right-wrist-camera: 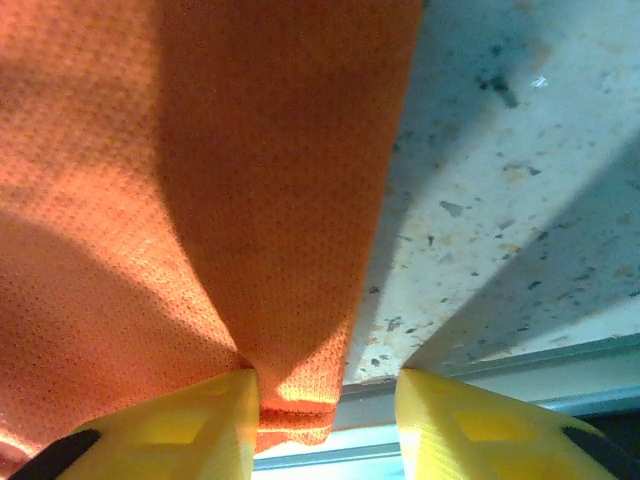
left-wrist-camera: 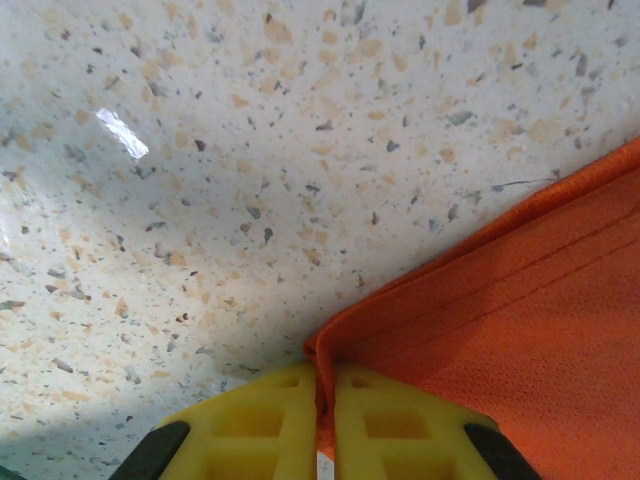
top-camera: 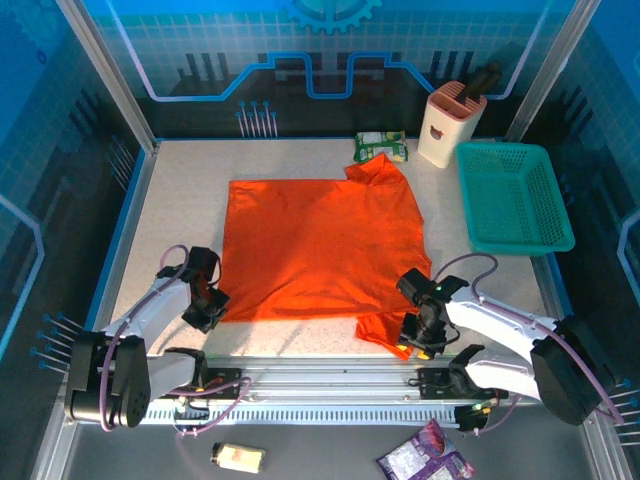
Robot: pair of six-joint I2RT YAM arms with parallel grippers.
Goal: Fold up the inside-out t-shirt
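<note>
Left tool (left-wrist-camera: 325, 380) pinches t-shirt (top-camera: 320, 245); sleeves (top-camera: 382, 172) point right.

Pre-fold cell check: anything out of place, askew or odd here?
A pale packet and a purple packet lie below the near rail, off the table. The t-shirt is bunched at its near-right corner and, in the right wrist view, hangs past the table edge. Nothing else stands out.
</note>
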